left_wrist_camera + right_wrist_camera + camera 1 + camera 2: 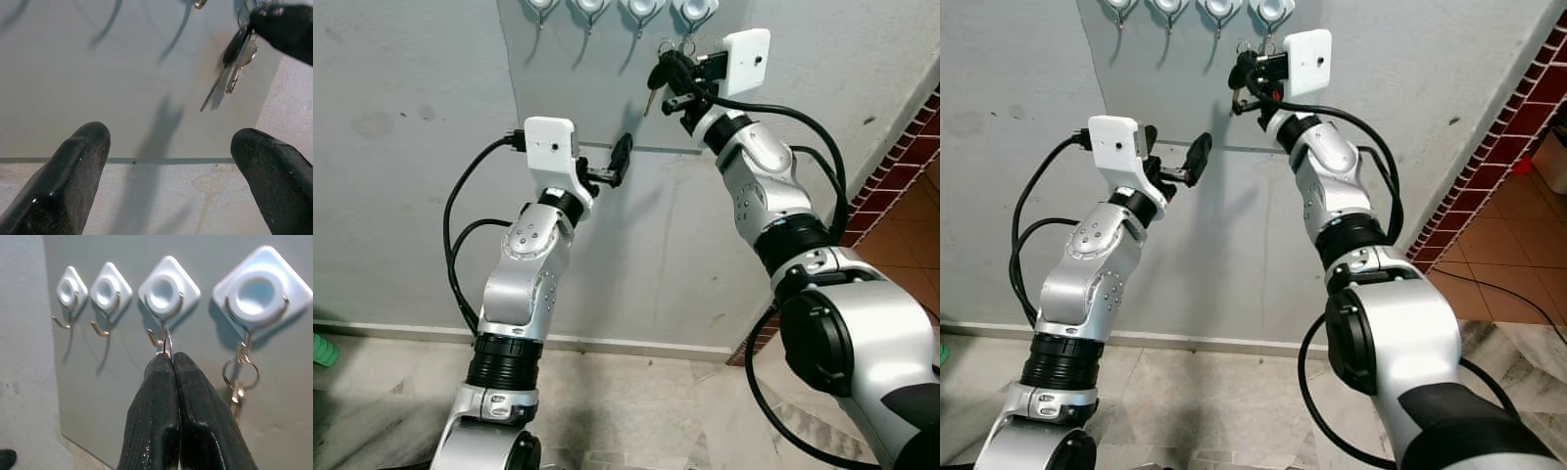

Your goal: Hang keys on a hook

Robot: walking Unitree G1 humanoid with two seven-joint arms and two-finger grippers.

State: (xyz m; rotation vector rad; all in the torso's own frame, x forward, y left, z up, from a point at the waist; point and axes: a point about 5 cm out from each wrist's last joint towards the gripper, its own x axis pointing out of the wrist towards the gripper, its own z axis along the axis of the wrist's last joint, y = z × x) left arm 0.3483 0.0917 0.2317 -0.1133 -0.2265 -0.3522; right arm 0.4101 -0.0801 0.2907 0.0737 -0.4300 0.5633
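Right end effector (172, 363) is up at the row of hooks, black fingers (151, 396) pressed tight together on the key ring (167, 340). The ring stands edge-on, just beside the wire tip of the third hook (155, 339). Whether it has caught the wire yet is hard to call from here.

The keys (655, 80) dangle below the grip, close to the grey panel (568, 88); the left wrist view shows them hanging free (239, 61).

Next door, the fourth hook (243, 346) already carries a ring of its own (240, 373), so steer clear of that one.

Doing this well, as I read it: keep the pinch firm, raise the ring above the upturned tip, ease it toward the panel, then lower it until the wire bears the weight. Only then part the fingers. Let go early and the bunch drops to the floor. Go slowly, too: swinging keys could tug the ring off line.

Left end effector (617, 162) hovers lower on the panel, fingers (73, 166) spread wide, holding nothing.
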